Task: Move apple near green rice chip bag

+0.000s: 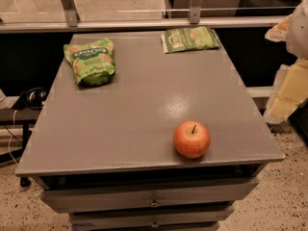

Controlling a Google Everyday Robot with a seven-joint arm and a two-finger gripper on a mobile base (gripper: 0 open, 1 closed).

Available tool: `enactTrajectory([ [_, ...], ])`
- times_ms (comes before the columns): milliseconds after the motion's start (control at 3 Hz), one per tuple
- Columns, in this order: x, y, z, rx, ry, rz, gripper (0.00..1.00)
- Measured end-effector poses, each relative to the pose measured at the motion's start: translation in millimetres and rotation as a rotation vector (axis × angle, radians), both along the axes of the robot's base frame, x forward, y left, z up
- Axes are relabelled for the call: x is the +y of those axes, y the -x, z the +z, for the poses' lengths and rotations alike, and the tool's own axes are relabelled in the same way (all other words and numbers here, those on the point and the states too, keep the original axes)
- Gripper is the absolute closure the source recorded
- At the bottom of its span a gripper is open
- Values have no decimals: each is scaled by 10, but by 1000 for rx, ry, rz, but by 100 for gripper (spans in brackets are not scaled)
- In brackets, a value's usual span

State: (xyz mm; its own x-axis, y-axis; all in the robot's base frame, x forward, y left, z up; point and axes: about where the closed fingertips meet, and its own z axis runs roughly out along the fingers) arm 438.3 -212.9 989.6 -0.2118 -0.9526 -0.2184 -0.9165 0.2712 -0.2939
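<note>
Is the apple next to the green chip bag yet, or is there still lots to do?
Nothing looks done yet. The apple sits at the table's near right corner, far from the green rice chip bag at the far left. In hand: nothing; the gripper is at the picture's right edge, beside the table, apart from the apple. Left: grasp the apple, carry it across, set it beside the bag.

High front camera looks down, fairly near; claw (291,87) perhaps far right.
</note>
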Motion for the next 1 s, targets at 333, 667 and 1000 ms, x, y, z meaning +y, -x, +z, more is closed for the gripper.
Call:
enactTrajectory([
  [333, 0, 0, 0, 0, 0, 0, 0],
  [667, 21, 6, -52, 2, -17, 1, 0],
  [1000, 161, 16, -341, 27, -90, -15, 0],
])
